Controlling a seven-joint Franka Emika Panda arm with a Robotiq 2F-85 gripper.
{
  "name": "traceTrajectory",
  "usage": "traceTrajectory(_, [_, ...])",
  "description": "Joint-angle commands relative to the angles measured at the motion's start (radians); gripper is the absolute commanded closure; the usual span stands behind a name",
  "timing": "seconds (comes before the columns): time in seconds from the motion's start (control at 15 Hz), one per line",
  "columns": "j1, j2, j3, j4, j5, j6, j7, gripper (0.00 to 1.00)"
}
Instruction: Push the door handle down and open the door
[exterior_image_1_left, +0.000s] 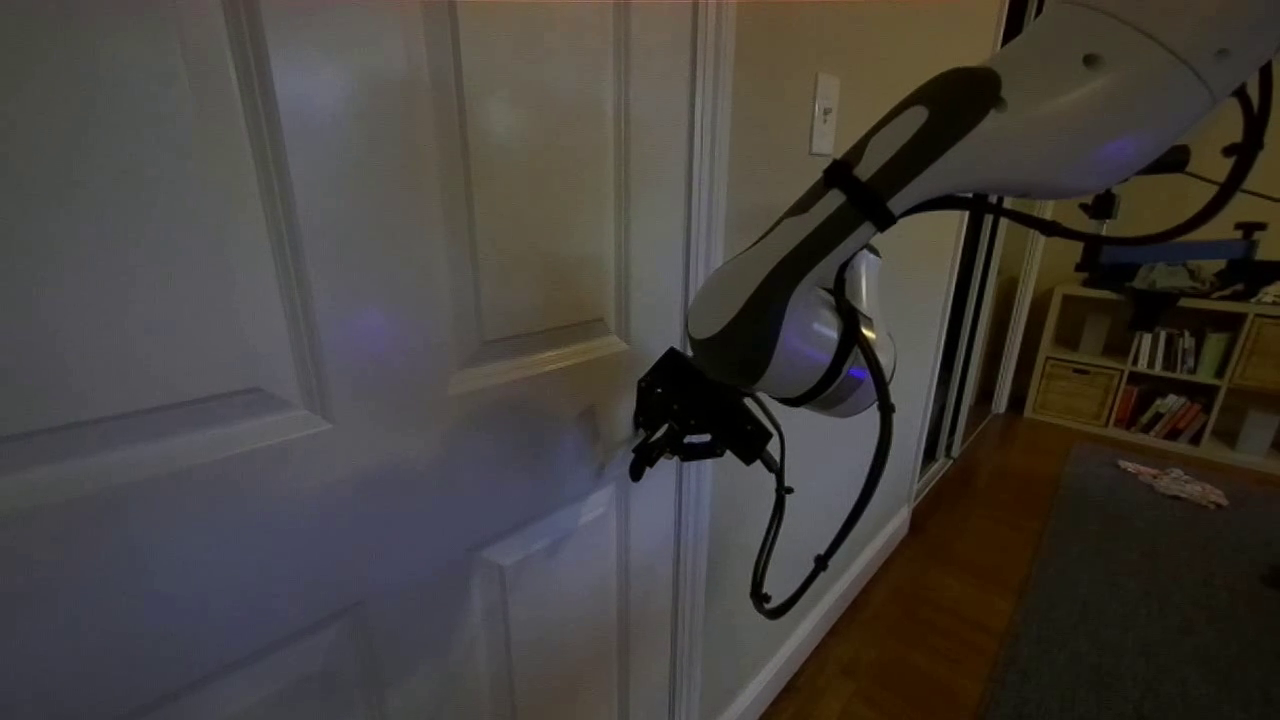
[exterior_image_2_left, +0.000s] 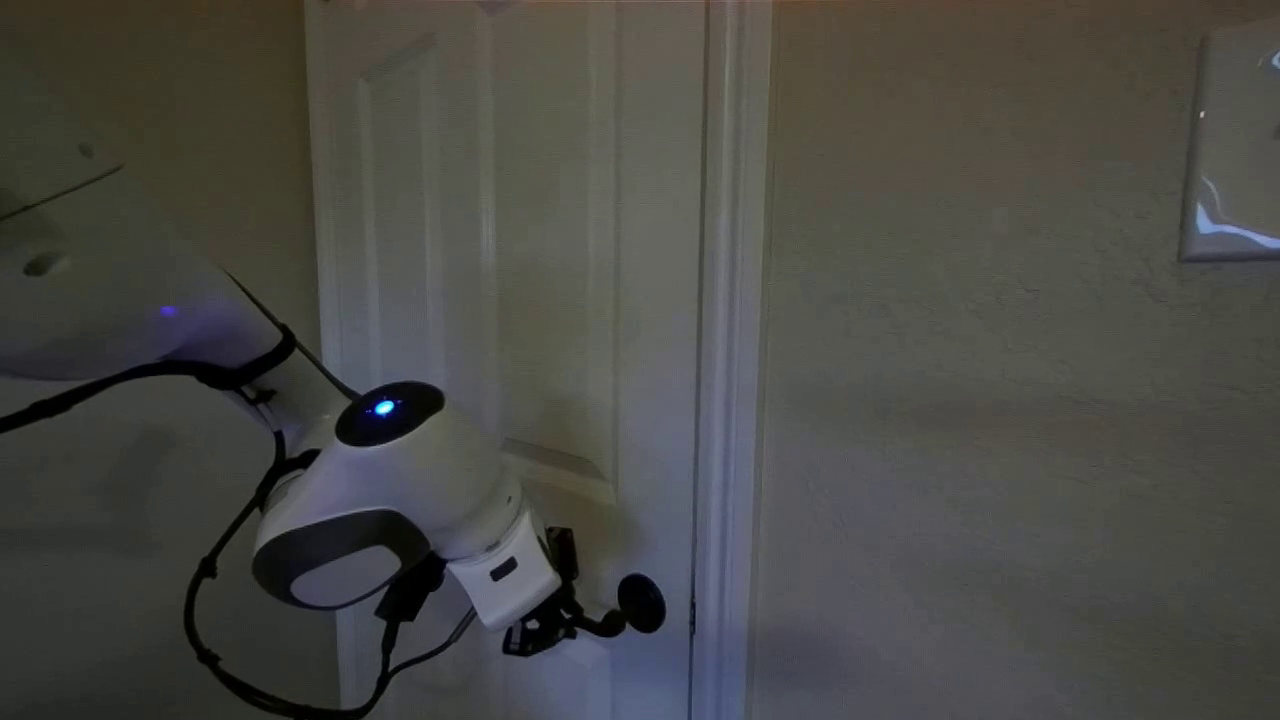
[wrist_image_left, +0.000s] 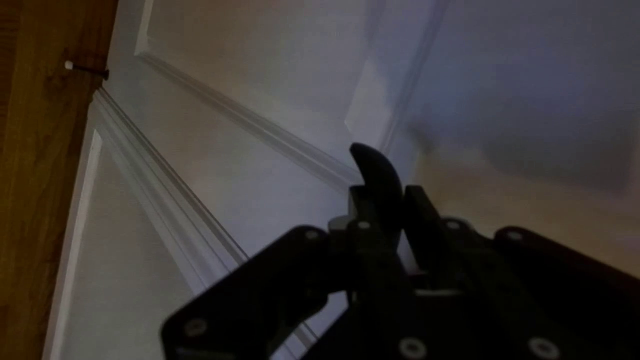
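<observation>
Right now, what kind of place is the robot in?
Probably a room in somebody's home, though I can't say which room. It has a white panelled door, a dark rug on a wooden floor, and a cubby shelf with books.

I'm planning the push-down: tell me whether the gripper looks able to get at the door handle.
Apparently yes: the gripper has the door handle between its fingers, and nothing visible blocks it.

In both exterior views, door (exterior_image_2_left: 545, 320) cut off, door handle (exterior_image_2_left: 638, 604) partly behind the gripper (exterior_image_2_left: 572, 608)
</observation>
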Motion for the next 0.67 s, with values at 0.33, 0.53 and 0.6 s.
traceTrajectory(0.33, [-0.028, 0.019, -0.015, -0.109, 0.017, -0.028, -0.05, 0.9])
traceTrajectory(0.53, [-0.041, -0.006, 0.006, -0.136, 0.028, -0.026, -0.074, 0.9])
traceTrajectory(0.6, [-0.037, -0.008, 0.0, -0.143, 0.031, -0.015, -0.073, 0.9])
